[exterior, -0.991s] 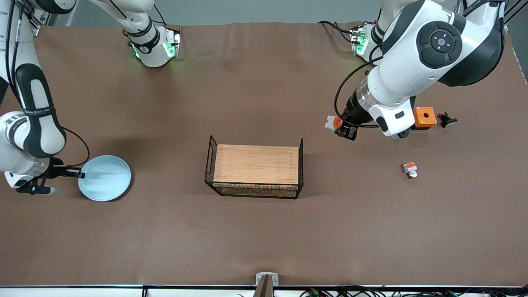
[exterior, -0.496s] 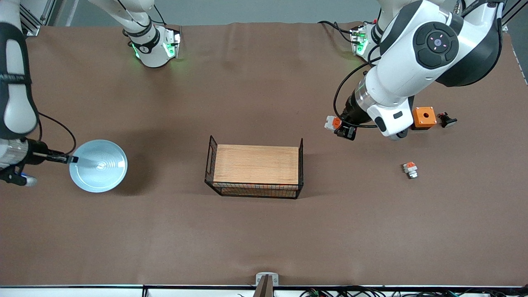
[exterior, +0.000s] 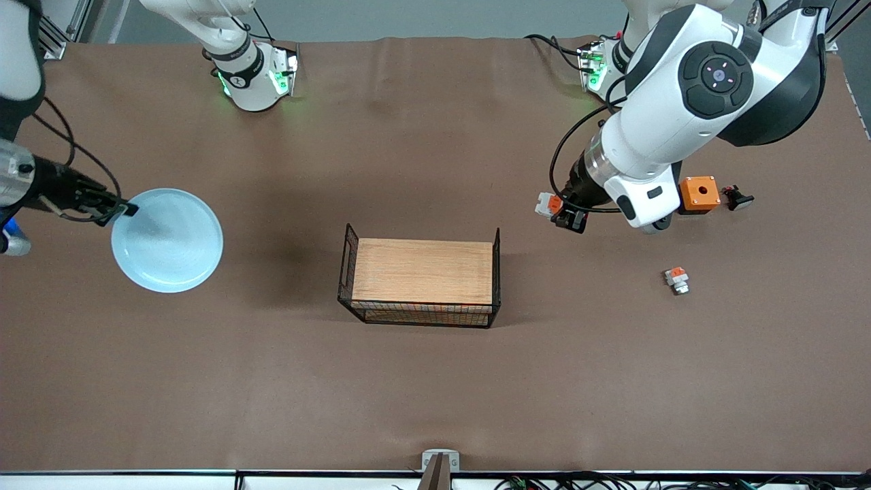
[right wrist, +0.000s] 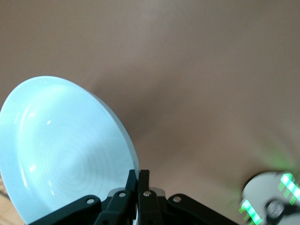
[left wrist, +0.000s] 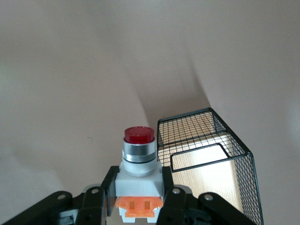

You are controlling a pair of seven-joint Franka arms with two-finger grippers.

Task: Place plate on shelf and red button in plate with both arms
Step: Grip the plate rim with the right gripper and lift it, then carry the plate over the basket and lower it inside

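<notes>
My right gripper [exterior: 128, 208] is shut on the rim of the pale blue plate [exterior: 167, 240] and holds it in the air over the right arm's end of the table; the right wrist view shows the fingers [right wrist: 139, 180] pinching the rim of the plate [right wrist: 61, 150]. My left gripper [exterior: 556, 209] is shut on the red button [exterior: 548, 203], a white part with an orange block, over the table beside the rack. In the left wrist view the button [left wrist: 138, 164] sits between the fingers [left wrist: 169, 180], dark red cap outward.
A wire rack with a wooden top [exterior: 422, 271] stands mid-table, also in the left wrist view [left wrist: 211, 159]. An orange square box with a hole [exterior: 701, 192], a black part [exterior: 737, 198] and a white-and-orange part with a silvery tip [exterior: 676, 280] lie toward the left arm's end.
My right gripper has lifted the plate off the table and raised it, tilting it. My left gripper with the button has barely moved.
</notes>
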